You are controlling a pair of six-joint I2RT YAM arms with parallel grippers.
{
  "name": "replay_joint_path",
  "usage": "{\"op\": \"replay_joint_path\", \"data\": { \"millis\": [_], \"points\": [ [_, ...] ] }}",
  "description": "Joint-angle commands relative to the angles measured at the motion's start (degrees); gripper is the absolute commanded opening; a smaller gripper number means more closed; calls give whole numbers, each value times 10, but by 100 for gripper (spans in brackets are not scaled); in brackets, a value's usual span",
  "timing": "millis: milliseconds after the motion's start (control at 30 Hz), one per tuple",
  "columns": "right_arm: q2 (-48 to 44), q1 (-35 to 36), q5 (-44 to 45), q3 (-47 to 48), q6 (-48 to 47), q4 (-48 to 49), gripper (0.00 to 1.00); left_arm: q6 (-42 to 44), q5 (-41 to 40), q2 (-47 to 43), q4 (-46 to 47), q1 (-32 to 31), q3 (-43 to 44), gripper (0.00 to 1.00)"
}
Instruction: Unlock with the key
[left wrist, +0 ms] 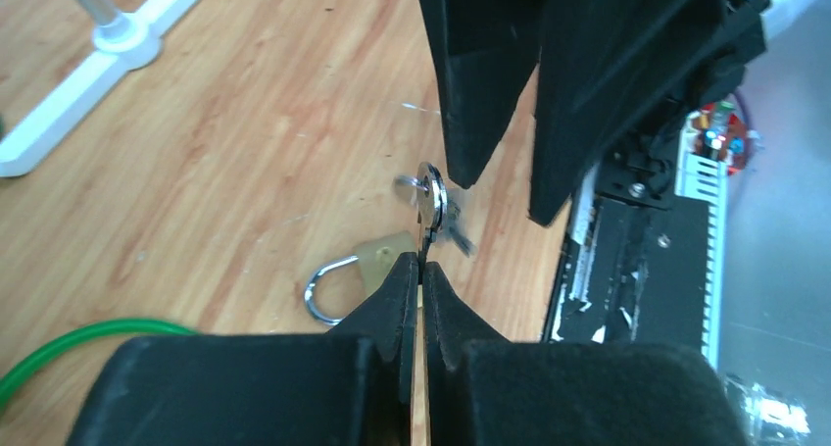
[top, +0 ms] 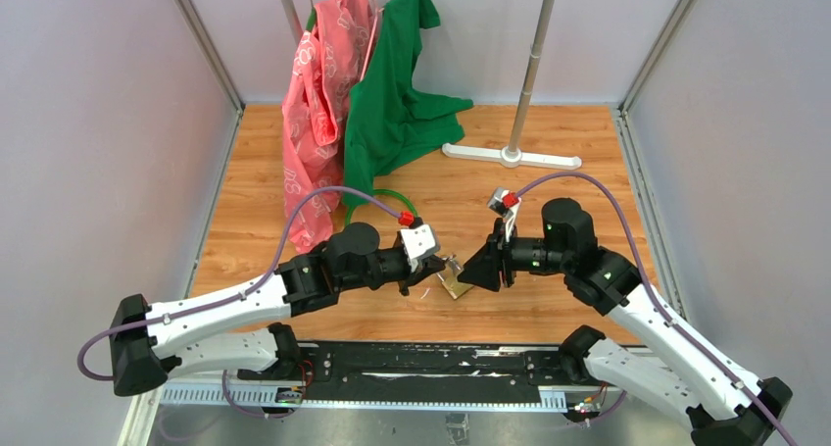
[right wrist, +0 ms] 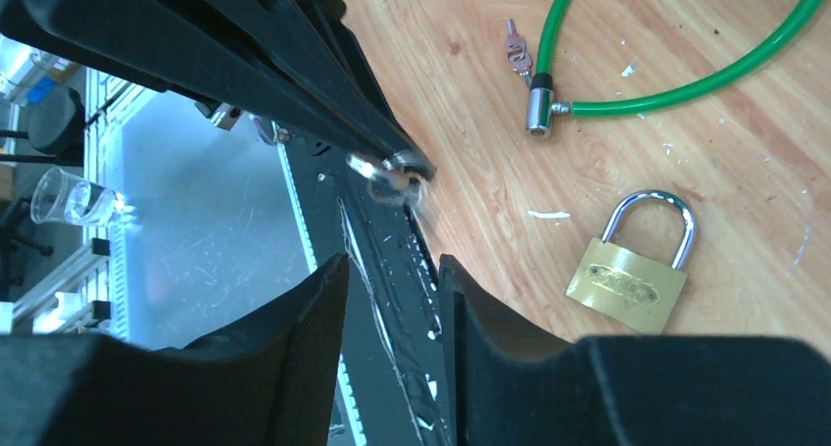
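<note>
Pinching the bunch of keys (left wrist: 431, 196) tight, the left gripper (left wrist: 421, 268) hangs mid-frame; the right gripper (right wrist: 392, 262) faces it, jaws parted, empty; the key (right wrist: 516, 47) lies top centre of the right wrist view, just beside the green cable lock (right wrist: 537, 108), so unlocking looks unstarted.

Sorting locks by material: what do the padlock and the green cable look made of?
Padlock: body looks brass, dull yellow sheen; shackle looks polished steel, mirror-bright. Green cable: probably plastic-sheathed, glossy green skin; its end cap is shiny metal.
</note>
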Motion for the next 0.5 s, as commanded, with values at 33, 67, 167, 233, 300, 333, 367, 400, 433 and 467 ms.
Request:
{"op": "replay_joint_path", "data": {
  "millis": [33,67,167,233,300,333,367,400,433,467],
  "points": [
    [1,8,15,12,-7,-20,57,23,-82,-2,-88,-6,49,0],
    [1,8,17,12,-7,-19,63,24,-88,-2,-97,-6,53,0],
    [1,8,24,13,-8,-16,80,24,-94,-1,-120,-7,67,0],
    [1,8,27,12,-8,-12,86,21,-94,0,-138,-7,77,0],
    [1,8,28,11,-6,-5,87,18,-93,2,-154,-7,86,0],
    [0,8,26,9,-5,1,88,16,-93,1,-161,-7,90,0],
    [0,8,22,9,-4,7,89,15,-93,0,-167,-7,92,0],
    [0,8,15,7,-2,19,89,14,-93,-3,-174,-7,95,0],
    [0,8,6,7,1,25,90,13,-93,-4,-177,-7,98,0],
    [0,8,-7,6,4,37,90,13,-93,-4,-184,-7,101,0]
  ]
}}
